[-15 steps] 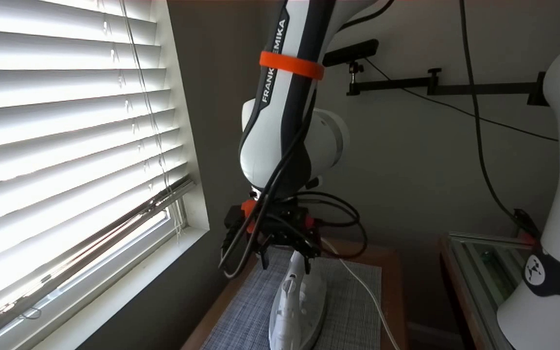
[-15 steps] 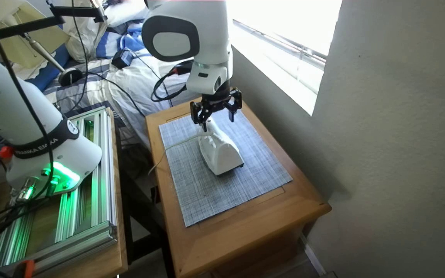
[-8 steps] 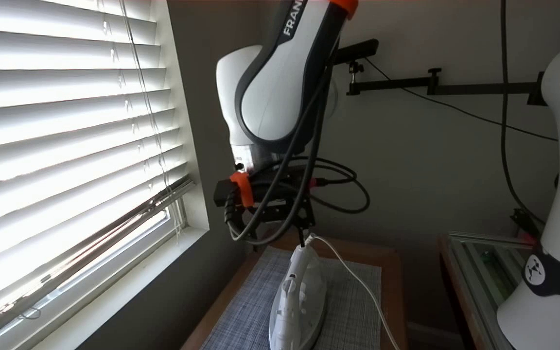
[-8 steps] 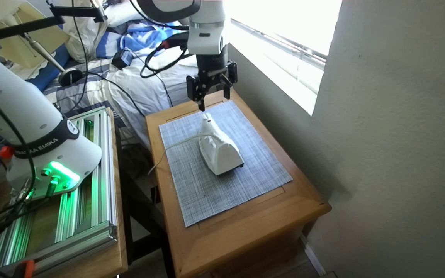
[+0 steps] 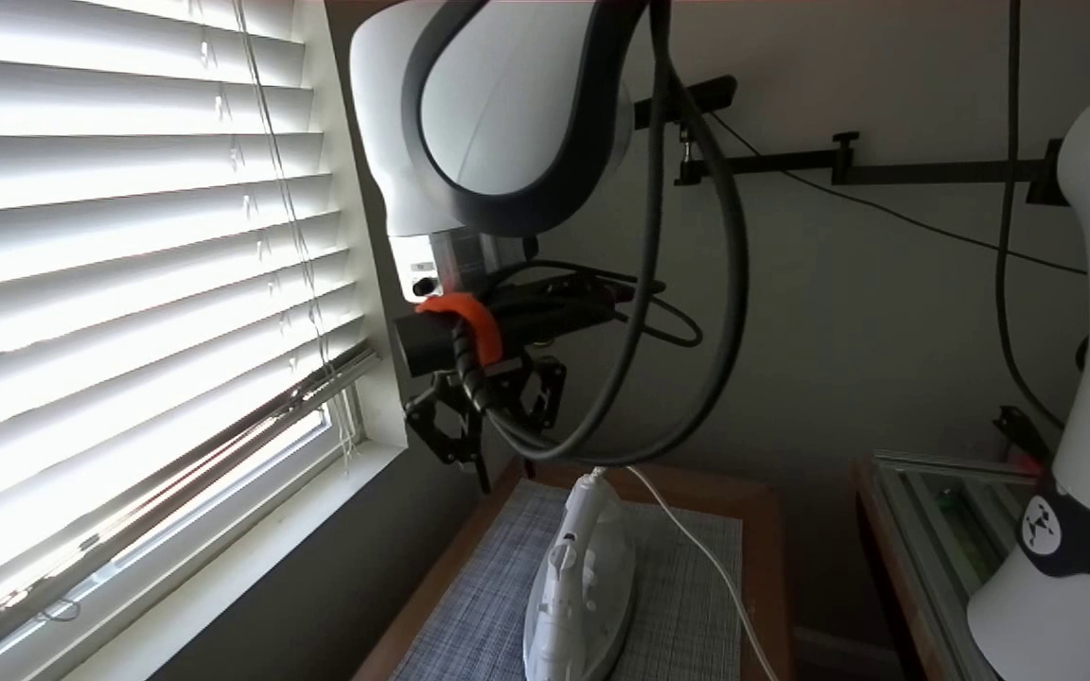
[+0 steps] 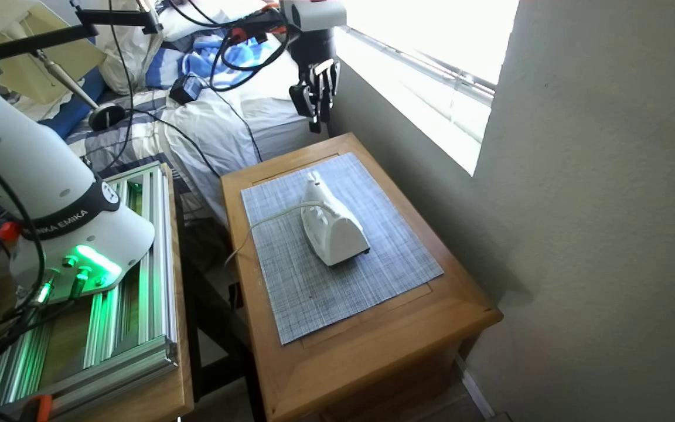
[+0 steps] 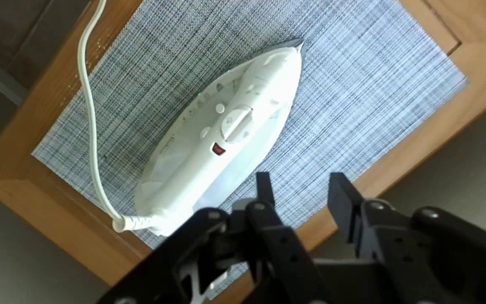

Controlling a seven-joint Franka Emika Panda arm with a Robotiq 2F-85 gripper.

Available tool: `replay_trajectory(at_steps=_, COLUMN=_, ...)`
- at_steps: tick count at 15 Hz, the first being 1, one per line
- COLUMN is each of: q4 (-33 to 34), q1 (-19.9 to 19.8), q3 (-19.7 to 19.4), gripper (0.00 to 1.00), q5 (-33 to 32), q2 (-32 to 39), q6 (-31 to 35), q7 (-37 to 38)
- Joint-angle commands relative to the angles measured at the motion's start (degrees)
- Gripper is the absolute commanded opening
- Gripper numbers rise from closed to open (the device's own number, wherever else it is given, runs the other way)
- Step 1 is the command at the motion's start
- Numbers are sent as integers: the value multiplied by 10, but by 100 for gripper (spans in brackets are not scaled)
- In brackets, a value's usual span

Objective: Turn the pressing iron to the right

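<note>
The white pressing iron (image 7: pixel 226 131) lies flat on its soleplate on a woven grey mat (image 7: pixel 352 80). Its pointed nose faces the upper right in the wrist view, and a thin cord (image 7: pixel 91 126) leaves the handle's heel end. The whole iron (image 6: pixel 333 228) also shows in an exterior view; elsewhere the bottom edge crops the iron (image 5: pixel 566 596). My gripper (image 7: pixel 300 181) is open, its jaws partly drawn together with only air between them. High above the table's window side hangs the gripper (image 5: pixel 505 475), apart from the iron.
The mat covers most of a wooden table (image 6: pixel 372 340). Beside it runs the wall with a blinds-covered window (image 5: pixel 148 236). A bed (image 6: pixel 214 129) stands past the table's far end. The robot's base (image 6: pixel 85 234) sits on a metal-framed stand (image 6: pixel 156 275).
My gripper has risen off the iron's handle and shifted toward the window side, with the wrist turned. Its jaws have narrowed. The iron and its cord lie as before.
</note>
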Motion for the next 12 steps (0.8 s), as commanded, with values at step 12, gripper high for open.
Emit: replay_trajectory(at_steps=12, q4=-1, q1=-28, q3=34, gripper=0, q5=54, q2=27, q6=3, q7=-464)
